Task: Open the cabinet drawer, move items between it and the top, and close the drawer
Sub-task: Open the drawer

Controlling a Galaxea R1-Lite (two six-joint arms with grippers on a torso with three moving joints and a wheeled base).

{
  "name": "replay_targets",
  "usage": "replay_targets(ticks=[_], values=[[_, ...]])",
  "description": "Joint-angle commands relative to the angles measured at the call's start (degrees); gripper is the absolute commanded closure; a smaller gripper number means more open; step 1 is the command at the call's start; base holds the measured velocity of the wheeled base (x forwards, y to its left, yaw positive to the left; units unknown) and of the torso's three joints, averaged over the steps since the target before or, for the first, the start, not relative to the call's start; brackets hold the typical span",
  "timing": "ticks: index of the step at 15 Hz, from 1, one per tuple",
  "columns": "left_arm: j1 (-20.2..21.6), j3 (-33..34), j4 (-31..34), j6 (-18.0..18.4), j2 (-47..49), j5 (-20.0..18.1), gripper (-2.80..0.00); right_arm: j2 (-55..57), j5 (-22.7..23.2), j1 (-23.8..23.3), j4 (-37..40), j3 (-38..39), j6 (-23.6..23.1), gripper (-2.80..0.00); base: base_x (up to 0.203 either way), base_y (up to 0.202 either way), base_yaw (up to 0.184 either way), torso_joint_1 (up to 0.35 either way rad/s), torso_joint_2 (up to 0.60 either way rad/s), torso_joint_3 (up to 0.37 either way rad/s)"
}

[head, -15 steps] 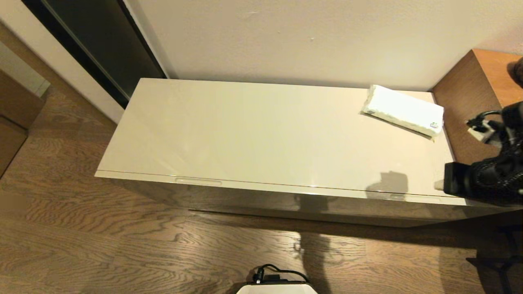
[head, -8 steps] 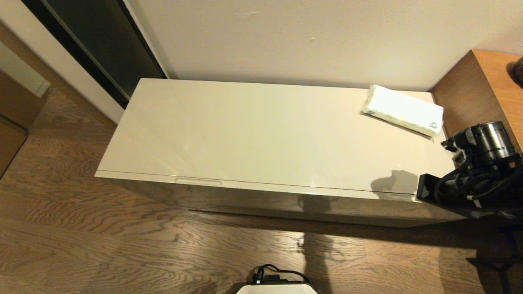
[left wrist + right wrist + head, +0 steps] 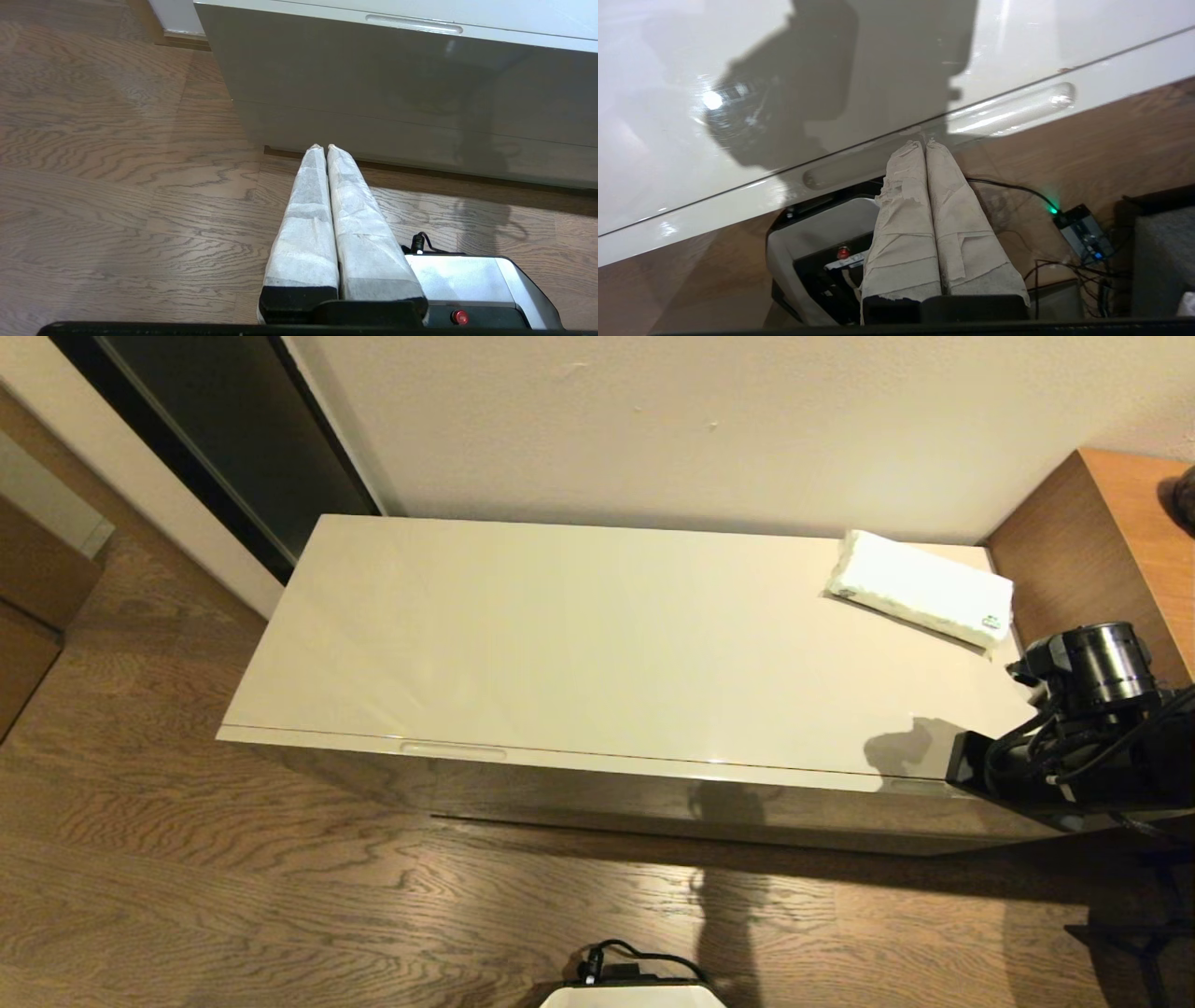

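Note:
The cabinet drawer (image 3: 579,795) is closed, its glossy beige front flush under the top (image 3: 579,635). A white tissue pack (image 3: 920,588) lies at the top's back right corner. No slippers are in view. My right arm (image 3: 1074,747) hangs at the cabinet's front right corner. In the right wrist view my right gripper (image 3: 923,142) is shut and empty, its tips at the middle of the drawer's right slot handle (image 3: 1008,109). My left gripper (image 3: 325,147) is shut and empty, high over the floor before the cabinet.
A brown wooden cabinet (image 3: 1120,523) stands against the right end of the beige one. A dark doorway (image 3: 233,429) is at the back left. My base (image 3: 635,994) sits on the wood floor in front. Cables and a small box with a green light (image 3: 1083,231) lie on the floor.
My right arm has turned its wrist downward and moved left to the cabinet's front right edge. Its shadow on the top has shifted slightly to the right. The tissue pack has not moved.

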Motion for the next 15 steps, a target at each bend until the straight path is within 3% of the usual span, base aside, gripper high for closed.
replay_targets(ticks=[1, 5, 8, 15], values=[[0.1, 0.0, 0.0, 0.0, 0.0, 0.0, 0.0, 0.7, 0.2, -0.3, 0.0, -0.1, 0.1, 0.0, 0.0, 0.0, 0.0, 0.0, 0.0, 0.0], [0.1, 0.0, 0.0, 0.0, 0.0, 0.0, 0.0, 1.8, 0.1, -0.4, -1.1, 1.9, 0.2, 0.0, 0.0, 0.0, 0.0, 0.0, 0.0, 0.0], [0.1, 0.0, 0.0, 0.0, 0.0, 0.0, 0.0, 3.9, 0.2, -0.4, -6.6, 4.7, 0.3, 0.0, 0.0, 0.0, 0.0, 0.0, 0.0, 0.0], [0.1, 0.0, 0.0, 0.0, 0.0, 0.0, 0.0, 3.2, 3.2, -0.5, -7.0, 10.8, 2.9, 0.0, 0.0, 0.0, 0.0, 0.0, 0.0, 0.0]])
